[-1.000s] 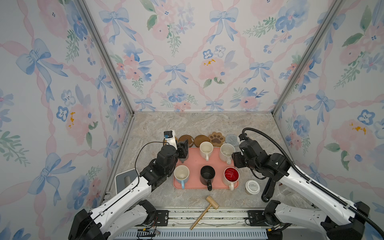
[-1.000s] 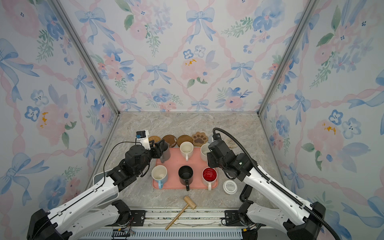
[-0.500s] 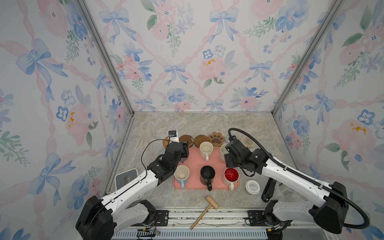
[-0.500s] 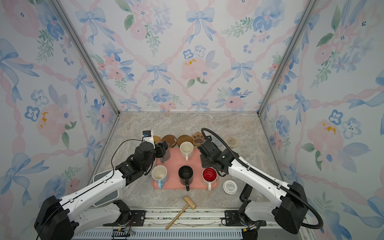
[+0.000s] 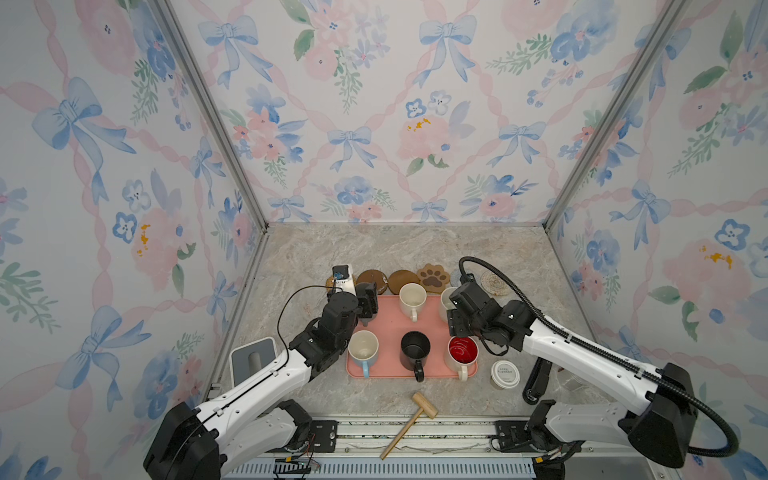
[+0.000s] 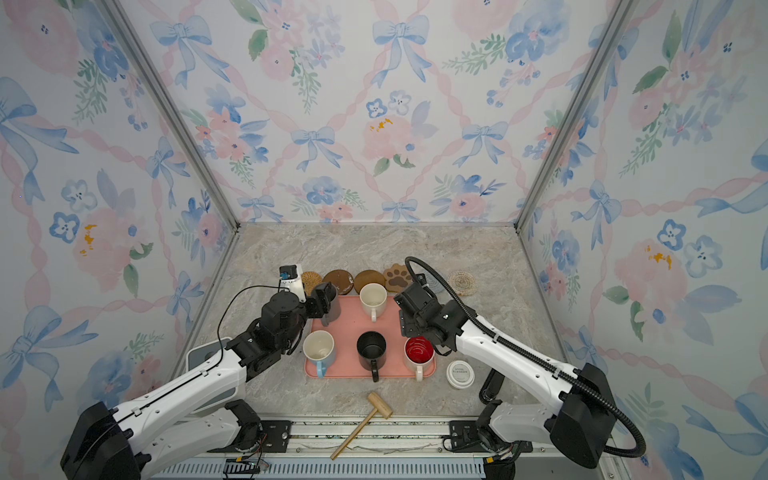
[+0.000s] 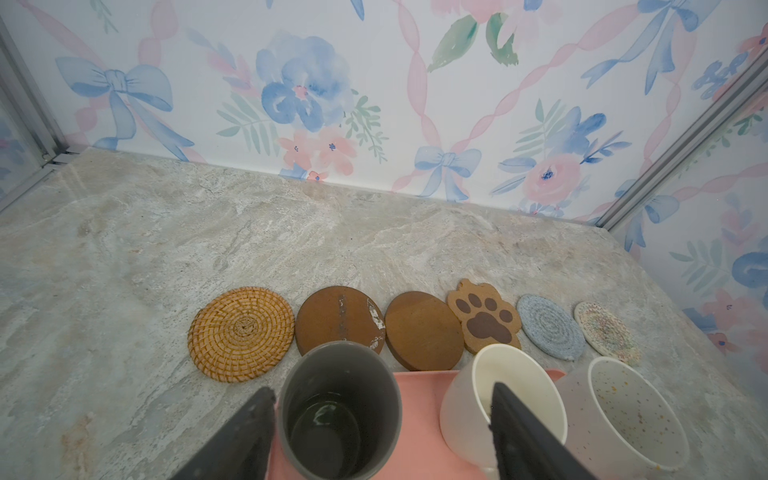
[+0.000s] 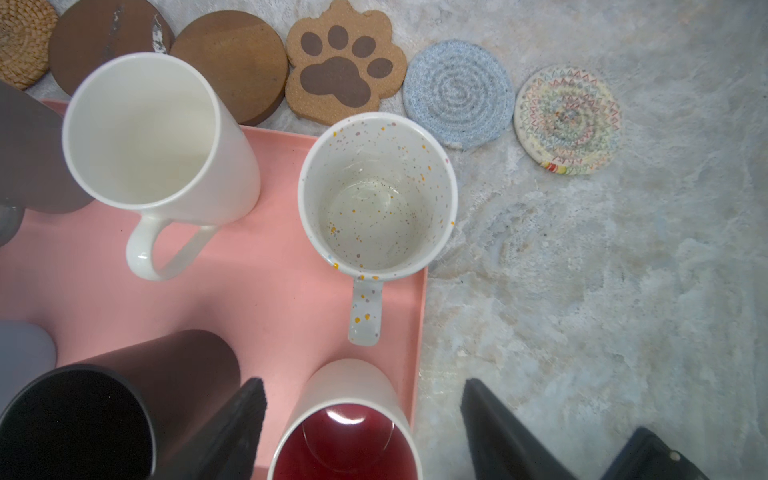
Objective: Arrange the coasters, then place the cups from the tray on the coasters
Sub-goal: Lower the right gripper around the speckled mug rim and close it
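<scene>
Six coasters lie in a row behind the pink tray (image 5: 390, 324): rattan (image 7: 241, 334), two wooden rounds (image 7: 338, 320) (image 7: 424, 330), paw (image 7: 484, 322), grey-blue (image 7: 550, 326), cream (image 7: 606, 330). All the cups stand on the tray: grey (image 7: 338, 409), cream (image 8: 141, 129), speckled (image 8: 376, 195), light-blue (image 5: 363, 351), black (image 5: 415, 349), red-inside (image 8: 345, 440). My left gripper (image 7: 380, 388) is open, with its fingers above the grey cup. My right gripper (image 8: 362, 380) is open over the tray's right side, its fingers above the cups.
A white-lidded paper cup (image 5: 505, 374) stands right of the tray, close under my right arm. A wooden mallet (image 5: 411, 419) lies at the front edge. A grey and white box (image 5: 253, 359) sits at the front left beneath my left arm.
Both grippers have opened wider. The right gripper has come down over the tray's right side. The left gripper has stayed above the grey cup.
</scene>
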Motion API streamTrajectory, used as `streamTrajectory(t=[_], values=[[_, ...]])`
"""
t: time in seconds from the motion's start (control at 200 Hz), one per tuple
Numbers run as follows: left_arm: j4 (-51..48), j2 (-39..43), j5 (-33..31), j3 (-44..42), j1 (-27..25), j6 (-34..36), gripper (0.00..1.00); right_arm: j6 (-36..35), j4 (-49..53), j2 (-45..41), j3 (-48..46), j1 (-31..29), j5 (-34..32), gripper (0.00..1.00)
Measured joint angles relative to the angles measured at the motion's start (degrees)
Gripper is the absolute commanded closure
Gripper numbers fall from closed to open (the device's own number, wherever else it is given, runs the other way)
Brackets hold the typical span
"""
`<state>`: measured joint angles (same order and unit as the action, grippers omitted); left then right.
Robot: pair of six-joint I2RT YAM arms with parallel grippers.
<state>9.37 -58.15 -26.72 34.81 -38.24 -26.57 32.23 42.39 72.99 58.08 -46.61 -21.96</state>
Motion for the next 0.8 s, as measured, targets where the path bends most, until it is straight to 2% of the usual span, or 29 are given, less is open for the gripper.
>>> streamTrajectory(t=[0.135,0.48,0.8], values=[[0.0,0.3,-0.5,-0.1,0.0,0.7,0.15,0.9,-1.0,0.2,-0.9,0.6,1.5,0.13],[1.3,1.3,-0.5,-1.1,0.0,1.9,0.02,1.4,-3.9,2.9,-2.1,5.5,7.3,0.14],[1.3,1.3,-0.5,-1.3,0.0,3.0,0.02,1.2,-6.0,8.7,-2.0,8.4,11.5,0.21]])
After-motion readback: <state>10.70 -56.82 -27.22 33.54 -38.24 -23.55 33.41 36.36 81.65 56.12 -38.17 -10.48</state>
